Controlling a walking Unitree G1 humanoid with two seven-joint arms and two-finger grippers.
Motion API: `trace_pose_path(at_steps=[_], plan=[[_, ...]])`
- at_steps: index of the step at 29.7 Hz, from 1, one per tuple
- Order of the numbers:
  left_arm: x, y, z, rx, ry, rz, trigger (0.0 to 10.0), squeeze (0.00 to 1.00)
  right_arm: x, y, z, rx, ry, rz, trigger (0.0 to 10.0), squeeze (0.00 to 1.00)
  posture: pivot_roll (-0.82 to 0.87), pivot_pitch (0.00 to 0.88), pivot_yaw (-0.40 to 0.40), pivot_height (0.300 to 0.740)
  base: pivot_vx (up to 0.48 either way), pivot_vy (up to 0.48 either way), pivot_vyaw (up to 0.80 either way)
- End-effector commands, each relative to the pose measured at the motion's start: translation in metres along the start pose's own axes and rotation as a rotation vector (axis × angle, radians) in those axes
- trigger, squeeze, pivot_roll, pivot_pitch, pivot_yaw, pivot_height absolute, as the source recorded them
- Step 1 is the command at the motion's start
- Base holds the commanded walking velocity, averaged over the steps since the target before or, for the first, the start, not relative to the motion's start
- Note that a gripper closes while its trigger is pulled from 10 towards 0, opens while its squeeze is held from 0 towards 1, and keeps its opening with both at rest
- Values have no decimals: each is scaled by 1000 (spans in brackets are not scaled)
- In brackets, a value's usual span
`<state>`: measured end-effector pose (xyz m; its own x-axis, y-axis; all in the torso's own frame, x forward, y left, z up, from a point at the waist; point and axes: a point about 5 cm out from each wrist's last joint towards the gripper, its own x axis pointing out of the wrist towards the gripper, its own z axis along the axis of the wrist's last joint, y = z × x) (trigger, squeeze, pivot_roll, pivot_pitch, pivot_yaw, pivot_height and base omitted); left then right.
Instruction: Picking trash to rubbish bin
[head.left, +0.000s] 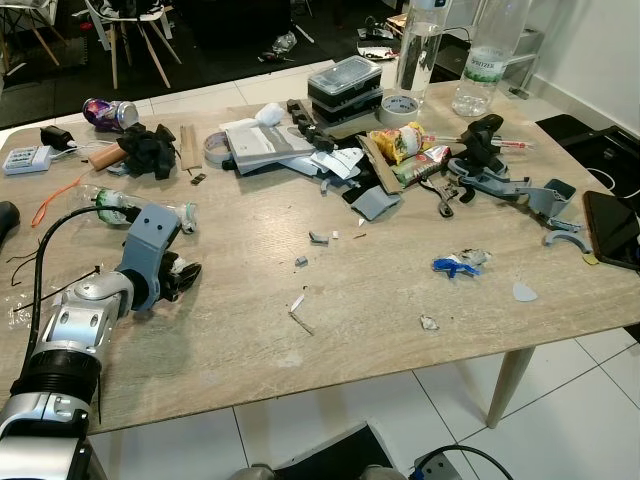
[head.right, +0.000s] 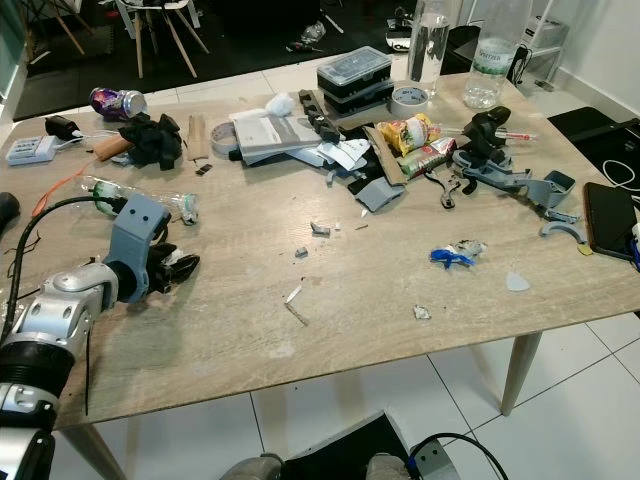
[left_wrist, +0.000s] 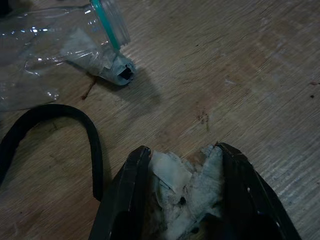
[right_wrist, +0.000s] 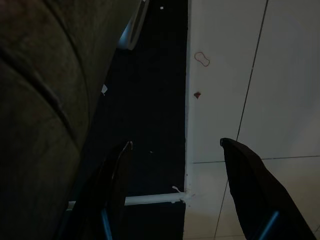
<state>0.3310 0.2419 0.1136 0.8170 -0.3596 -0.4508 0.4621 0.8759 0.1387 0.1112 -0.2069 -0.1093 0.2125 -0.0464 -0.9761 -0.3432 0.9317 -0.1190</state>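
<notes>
The left gripper (left_wrist: 182, 187) has its jaws clamped around a wad of crumpled white tissue (left_wrist: 182, 192) just above the wooden bench (left_wrist: 240, 75). A crushed clear plastic bottle (left_wrist: 65, 45) with a green neck ring lies nearby, and a black cable (left_wrist: 60, 120) loops beside it.

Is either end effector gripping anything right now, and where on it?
The left end effector pinches a crumpled wad of white tissue across its middle, low over the table. The right end effector is open and holds nothing.
</notes>
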Motion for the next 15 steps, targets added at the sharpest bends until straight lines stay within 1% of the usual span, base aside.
trace_pose_path(at_steps=[1, 6, 7, 8, 9, 10, 12, 13, 15], plan=[[-2, -2, -18, -9, 80, -12, 0, 0, 1, 9, -3, -6, 9, 30, 10000, 0, -20, 97, 61, 740, 0, 0, 0], [-1, -3, -8, -48, 19, -32, 0, 0, 1, 8, -3, -7, 10, 27, 10000, 0, -21, 97, 58, 740, 0, 0, 0], [-1, -4, -3, -63, -9, -43, 0, 0, 1, 8, -3, -6, 9, 27, 10000, 0, -22, 95, 57, 740, 0, 0, 0], [-1, -4, -3, -63, -9, -43, 0, 0, 1, 8, -3, -6, 9, 27, 10000, 0, -22, 95, 57, 740, 0, 0, 0], [-1, -5, 2, -80, -43, -57, 0, 0, 1, 7, -2, -7, 9, 26, 10000, 0, -22, 95, 57, 740, 0, 0, 0], [-1, -6, 9, -96, -86, -77, 0, 0, 1, 7, -2, -7, 8, 26, 10000, 0, -22, 95, 57, 740, 0, 0, 0], [-3, -12, 26, -113, -200, -138, 0, 0, 1, 7, -2, -8, 7, 25, 10000, 0, -22, 95, 57, 740, 0, 0, 0], [-6, -17, 37, -126, -289, -185, 0, 0, 1, 7, -2, -9, 7, 25, 10000, 0, -22, 95, 57, 740, 0, 0, 0], [-15, -26, 62, -191, -491, -283, 0, 0, 1, 7, -2, -9, 6, 25, 10000, 0, -22, 95, 57, 740, 0, 0, 0]])
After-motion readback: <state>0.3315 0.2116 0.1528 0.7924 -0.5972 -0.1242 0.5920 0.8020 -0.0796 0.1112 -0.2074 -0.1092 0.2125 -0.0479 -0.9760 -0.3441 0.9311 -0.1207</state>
